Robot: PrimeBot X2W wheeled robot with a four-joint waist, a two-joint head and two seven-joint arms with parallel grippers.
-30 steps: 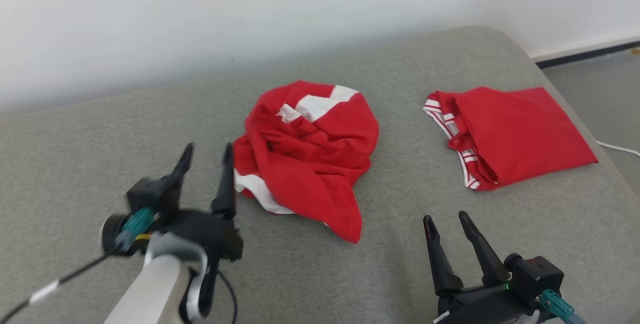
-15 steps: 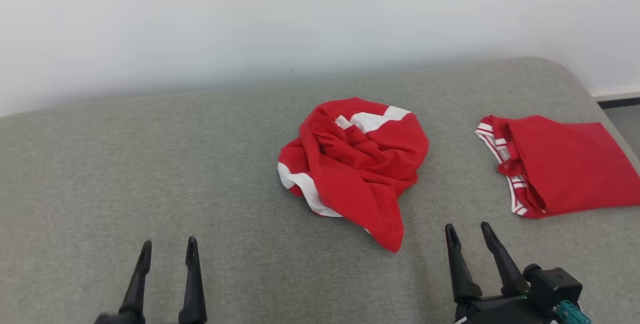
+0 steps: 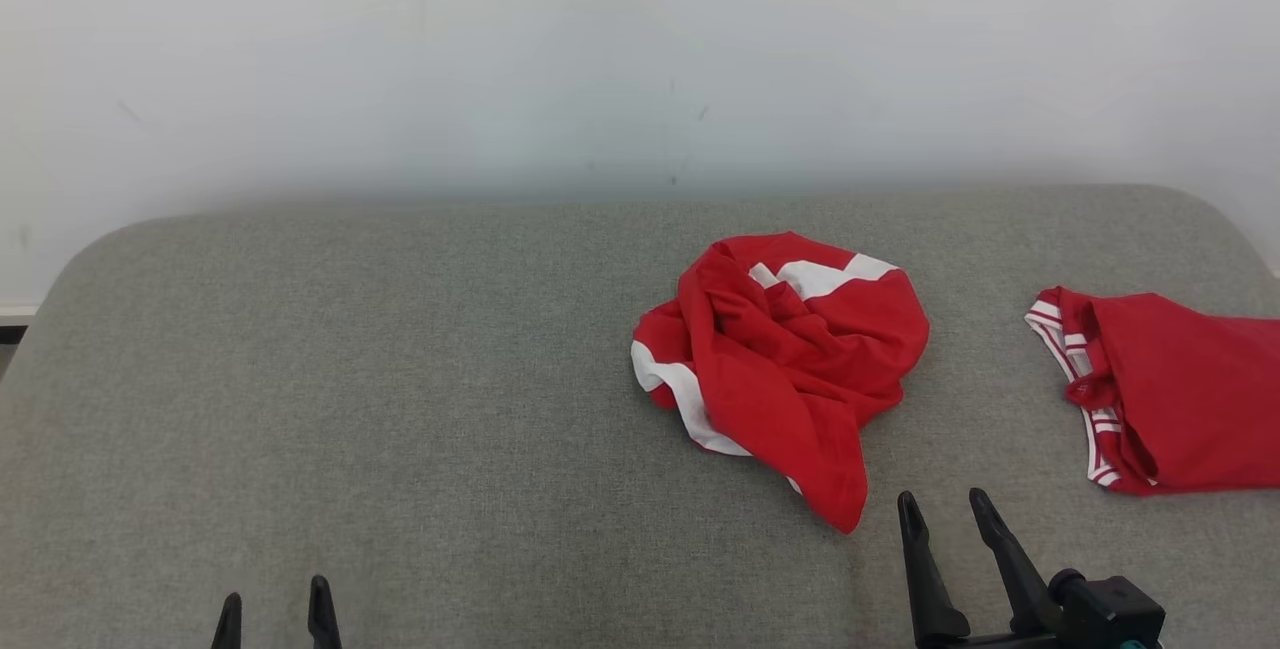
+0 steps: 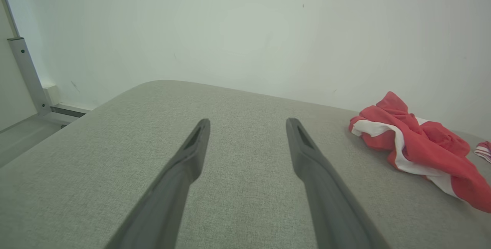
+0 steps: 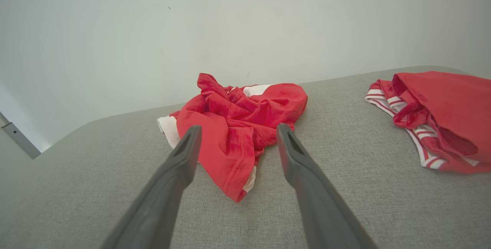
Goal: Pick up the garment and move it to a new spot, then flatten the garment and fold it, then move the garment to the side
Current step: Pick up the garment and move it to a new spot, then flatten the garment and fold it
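Observation:
A crumpled red garment with white bands lies in a heap right of the middle of the grey cushioned surface. It also shows in the left wrist view as the red garment at the right, and in the right wrist view as the garment straight beyond the fingers. My right gripper stands open just right of the heap's lower tip, touching nothing. My left gripper is open at the bottom left edge, far from the cloth, over bare cushion.
A second red garment with striped white trim lies folded at the right edge, seen too in the right wrist view. A white wall rises behind the cushion. A metal rail stands left of the cushion.
The head camera has swung left and tilted up, so both garments sit further right and lower. My left gripper has dropped back from beside the heap to the bottom edge.

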